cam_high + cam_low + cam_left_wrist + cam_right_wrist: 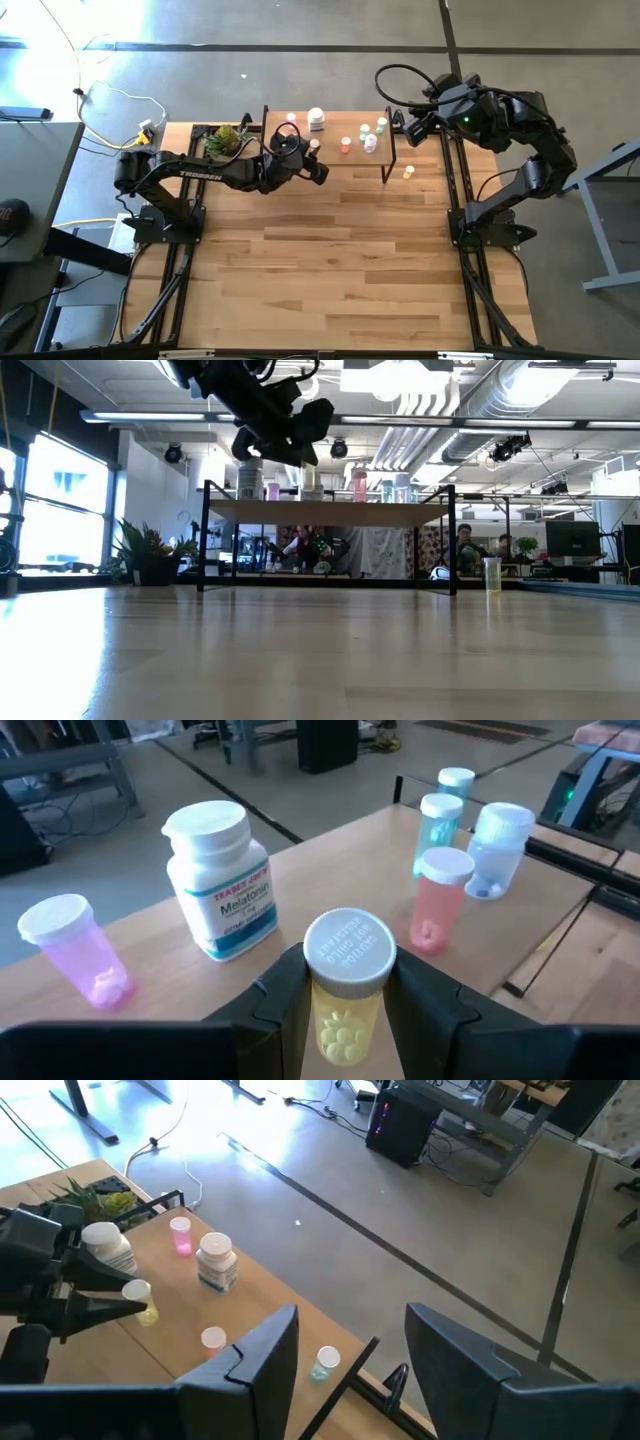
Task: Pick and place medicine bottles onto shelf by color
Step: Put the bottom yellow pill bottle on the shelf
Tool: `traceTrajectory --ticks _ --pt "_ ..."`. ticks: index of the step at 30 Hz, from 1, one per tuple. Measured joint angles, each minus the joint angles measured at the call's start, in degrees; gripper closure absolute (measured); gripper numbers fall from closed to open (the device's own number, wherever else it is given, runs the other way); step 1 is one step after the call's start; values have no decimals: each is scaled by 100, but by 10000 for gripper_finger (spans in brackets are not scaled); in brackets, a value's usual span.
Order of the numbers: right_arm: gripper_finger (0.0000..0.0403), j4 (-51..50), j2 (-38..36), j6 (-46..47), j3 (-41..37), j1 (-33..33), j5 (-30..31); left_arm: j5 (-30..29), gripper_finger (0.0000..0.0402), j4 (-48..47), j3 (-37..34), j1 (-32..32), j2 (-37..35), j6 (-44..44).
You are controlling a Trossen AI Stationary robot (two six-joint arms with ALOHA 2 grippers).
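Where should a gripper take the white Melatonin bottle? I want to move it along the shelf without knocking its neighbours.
Grip the Melatonin bottle across its labelled body just under the wide white cap, coming from above: it stands upright on the shelf. Set the fingers across the line to the pink bottle, since that bottle and the yellow bottle in the left gripper crowd its sides. The right gripper waits, open.

In the left wrist view, the lower body of the yellow translucent bottle with a white cap (347, 990) is in view, and the dark fingers (280, 1010) of the left gripper (350, 1005) cover its sides. In the high view, the arm hides all but that bottle's cap. In the low view, the left gripper (285, 435) overlaps the bottles on the light-wood shelf on black legs (330, 512); their colours there are clear enough to tell. The small bottle on the wooden plank counter (408, 173) is too small to identify.
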Motion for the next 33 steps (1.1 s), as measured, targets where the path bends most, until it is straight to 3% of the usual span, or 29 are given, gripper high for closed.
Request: traceTrajectory --ticks 33 --pt "226 153 2 17 0 2 -11 22 285 -189 2 123 206 0"
